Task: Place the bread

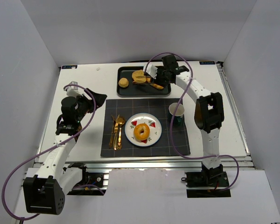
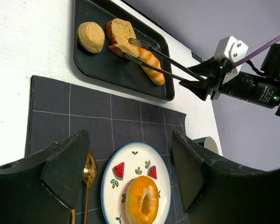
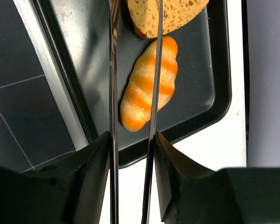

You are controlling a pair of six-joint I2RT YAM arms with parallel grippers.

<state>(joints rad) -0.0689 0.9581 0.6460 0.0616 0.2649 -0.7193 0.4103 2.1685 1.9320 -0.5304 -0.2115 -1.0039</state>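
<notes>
On the black tray [image 1: 144, 94] at the back lie a round bun [image 1: 123, 82], a slice of loaf bread [image 1: 139, 76] and a striped roll [image 1: 156, 85]. My right gripper [image 1: 155, 73] is shut on metal tongs [image 2: 168, 63], whose arms reach over the striped roll [image 3: 135, 98] to the slice [image 2: 122, 33]. One tong tip lies on the slice's top, the other at its near edge. Whether the tongs pinch the slice I cannot tell. My left gripper [image 2: 129, 140] hangs open and empty above the bare table, left of the plate [image 1: 129, 135], which holds a bagel [image 1: 141, 131].
A dark checked placemat [image 1: 177, 140] carries the plate, gold cutlery [image 1: 116, 130] on its left and a white cup [image 1: 177, 112] at its right. White walls close in the table on three sides.
</notes>
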